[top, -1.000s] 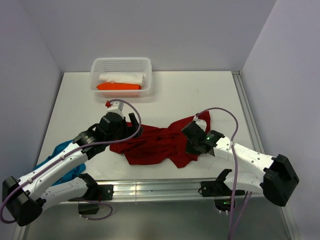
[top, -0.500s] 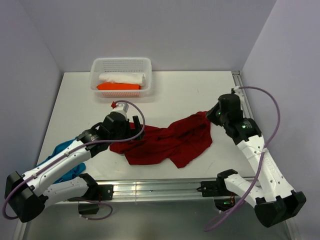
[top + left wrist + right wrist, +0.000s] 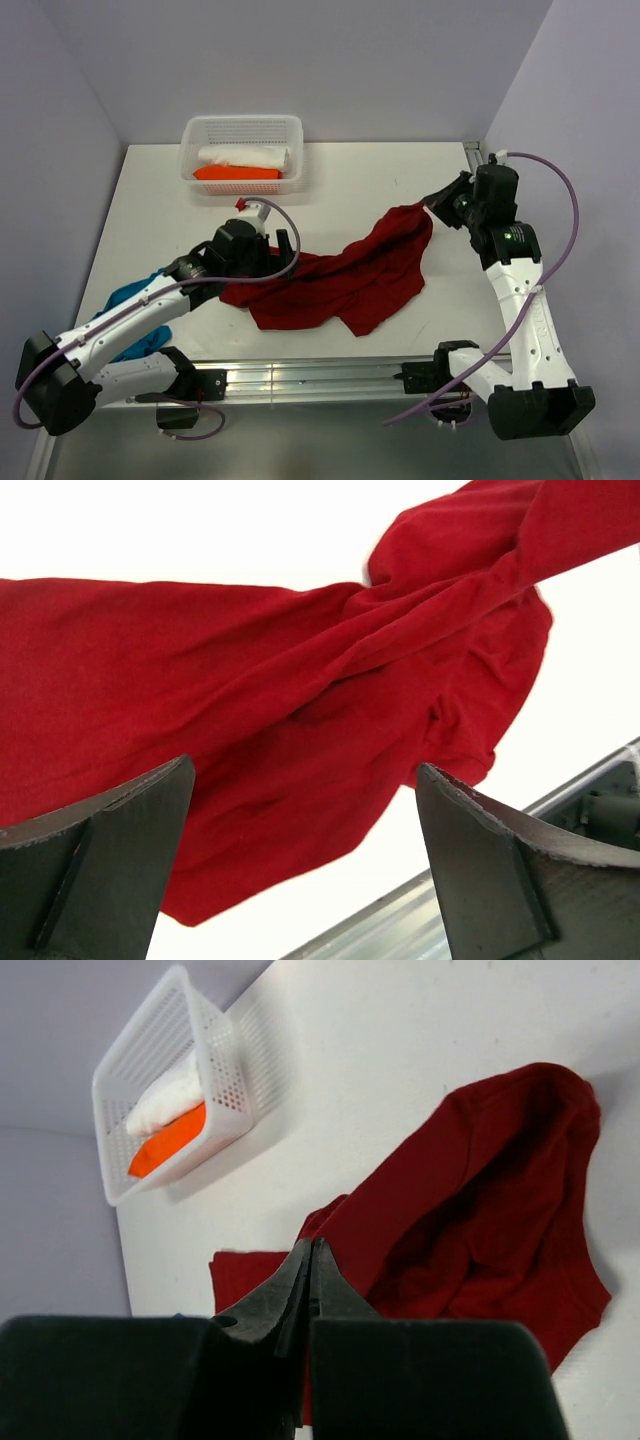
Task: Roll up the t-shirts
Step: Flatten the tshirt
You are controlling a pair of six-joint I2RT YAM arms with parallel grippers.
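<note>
The dark red t-shirt (image 3: 340,285) lies crumpled across the middle of the table. It also shows in the left wrist view (image 3: 250,680) and the right wrist view (image 3: 480,1210). My right gripper (image 3: 431,203) is shut on the shirt's far right corner and holds it high above the table; its fingers (image 3: 311,1243) are pressed together. My left gripper (image 3: 275,252) is open and hovers over the shirt's left part, its jaws wide apart (image 3: 303,770) and holding nothing. The teal blue t-shirt (image 3: 128,318) lies bunched at the near left, partly under my left arm.
A white perforated basket (image 3: 243,122) stands at the far left with a white and an orange folded cloth inside; it also shows in the right wrist view (image 3: 150,1070). A metal rail (image 3: 320,378) runs along the table's near edge. Walls close in on both sides.
My right gripper has swung from the near middle to the far right, dragging the red shirt's corner with it and stretching the cloth. My left gripper shifted slightly right.
</note>
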